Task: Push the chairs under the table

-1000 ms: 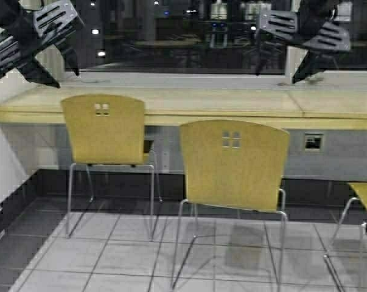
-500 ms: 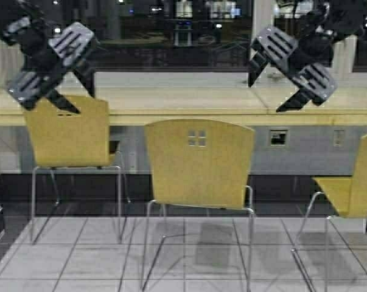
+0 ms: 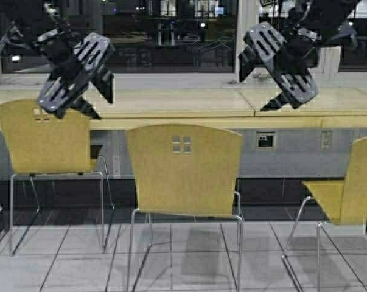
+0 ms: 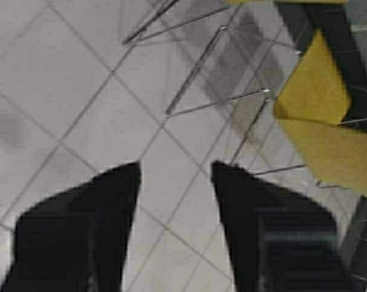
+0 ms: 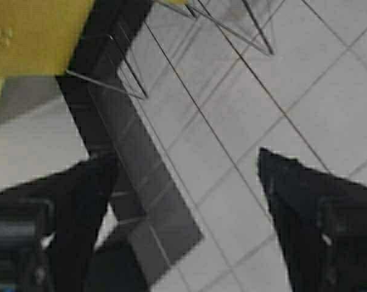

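Facing the long wooden surface (image 3: 171, 103) under the window. Three mustard-yellow chairs standing on the tiled floor (image 3: 80, 267): left chair (image 3: 43, 137) closest to the surface edge, possibly partly tucked under; middle chair (image 3: 183, 170) standing clear of it; right chair (image 3: 347, 191) turned sideways. Left gripper (image 3: 80, 82) hanging raised above the left chair, fingers (image 4: 80, 231) spread apart, gripping nothing. Right gripper (image 3: 279, 67) hanging raised over the surface, fingers (image 5: 311, 207) wide apart, touching nothing.
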You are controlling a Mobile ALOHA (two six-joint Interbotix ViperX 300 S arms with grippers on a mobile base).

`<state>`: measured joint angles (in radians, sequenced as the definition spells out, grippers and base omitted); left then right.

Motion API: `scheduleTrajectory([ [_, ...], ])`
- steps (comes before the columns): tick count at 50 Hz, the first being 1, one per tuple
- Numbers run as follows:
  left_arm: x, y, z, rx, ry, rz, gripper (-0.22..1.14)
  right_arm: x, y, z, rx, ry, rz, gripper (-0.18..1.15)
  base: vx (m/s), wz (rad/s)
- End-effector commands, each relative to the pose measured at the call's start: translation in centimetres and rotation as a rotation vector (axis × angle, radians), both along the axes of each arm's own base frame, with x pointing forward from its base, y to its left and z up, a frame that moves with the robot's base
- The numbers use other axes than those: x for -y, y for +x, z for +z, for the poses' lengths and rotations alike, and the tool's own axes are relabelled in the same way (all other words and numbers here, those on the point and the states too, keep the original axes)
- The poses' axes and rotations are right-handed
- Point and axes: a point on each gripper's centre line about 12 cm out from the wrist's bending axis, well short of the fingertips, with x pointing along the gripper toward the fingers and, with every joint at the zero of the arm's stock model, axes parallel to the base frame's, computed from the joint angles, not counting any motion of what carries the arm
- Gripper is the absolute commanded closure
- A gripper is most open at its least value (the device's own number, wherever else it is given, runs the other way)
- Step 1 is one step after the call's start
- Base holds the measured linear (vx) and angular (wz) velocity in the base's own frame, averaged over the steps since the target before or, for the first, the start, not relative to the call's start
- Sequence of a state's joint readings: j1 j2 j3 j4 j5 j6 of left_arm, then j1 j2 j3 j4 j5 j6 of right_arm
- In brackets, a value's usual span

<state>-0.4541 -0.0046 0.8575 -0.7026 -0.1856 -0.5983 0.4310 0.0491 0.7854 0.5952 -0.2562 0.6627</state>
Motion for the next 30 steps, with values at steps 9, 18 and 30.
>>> scheduleTrajectory([
  [9, 0.6, 1.7, 0.5, 0.010, -0.069, 0.070, 0.13, -1.5, 1.8, 0.9, -0.006, 0.064, -0.016, -0.03, 0.25, 0.03],
  [18, 0.8, 2.0, -0.6, -0.025, -0.084, 0.095, 0.13, -1.9, 1.7, -1.5, -0.081, 0.081, -0.055, -0.03, 0.29, 0.04],
  [30, 0.6, 1.9, -2.3, -0.076, -0.108, 0.166, 0.13, -2.9, 1.6, -3.6, -0.134, 0.076, -0.055, -0.03, 0.29, 0.01],
])
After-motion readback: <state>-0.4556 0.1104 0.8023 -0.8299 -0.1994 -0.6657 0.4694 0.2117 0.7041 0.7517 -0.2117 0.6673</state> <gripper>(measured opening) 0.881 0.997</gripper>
